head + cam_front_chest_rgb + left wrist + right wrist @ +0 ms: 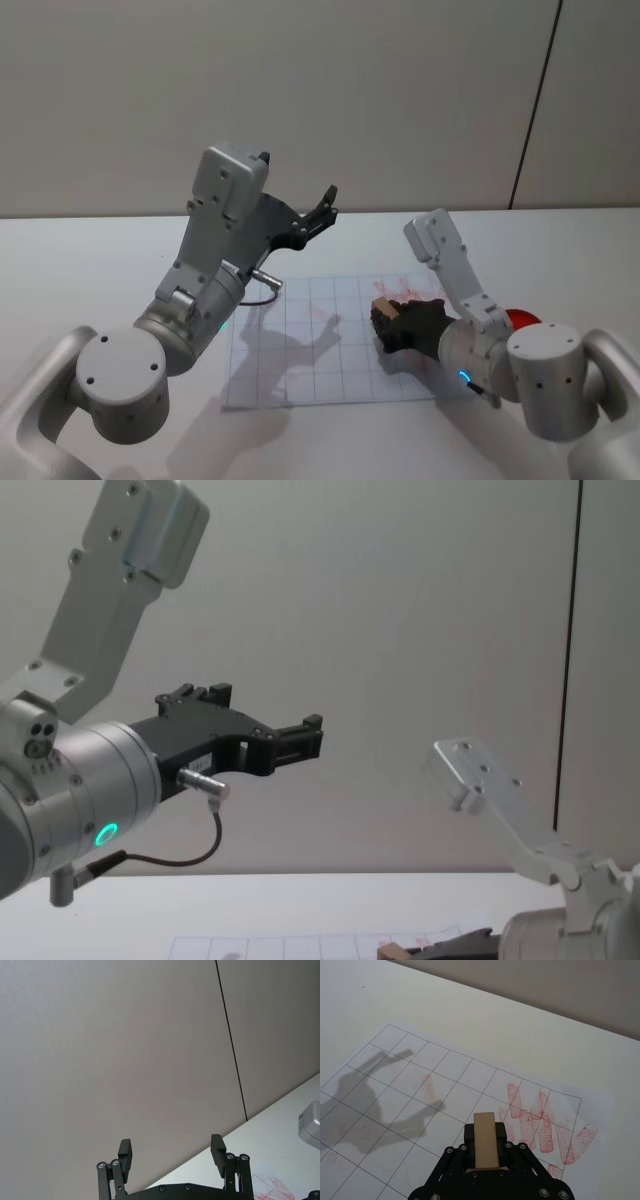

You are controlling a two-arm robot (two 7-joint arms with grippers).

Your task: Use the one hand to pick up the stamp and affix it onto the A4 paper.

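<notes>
Right gripper: the black fingered right gripper [396, 322] on its silver-grey wrist sits low over the right part of the sheet, fingers closed narrowly around a block.
Stamp: the small light-brown wooden stamp [485, 1146] is clamped between the two fingers, one long face towards the wrist camera. Whether its lower face touches the sheet cannot be told.
A4 paper: the white A4 paper [300, 352] printed with a thin grid lies flat on the table, under the gripper.
Red prints: several oblong red prints [540, 1126] crowd the grid boxes just beside the stamp.
Left gripper: the black left gripper [318, 214] with the curled cable is raised well above the sheet's far left part, fingers spread wide, holding nothing.
Table: the plain white table [80, 262] runs to a pale wall.
</notes>
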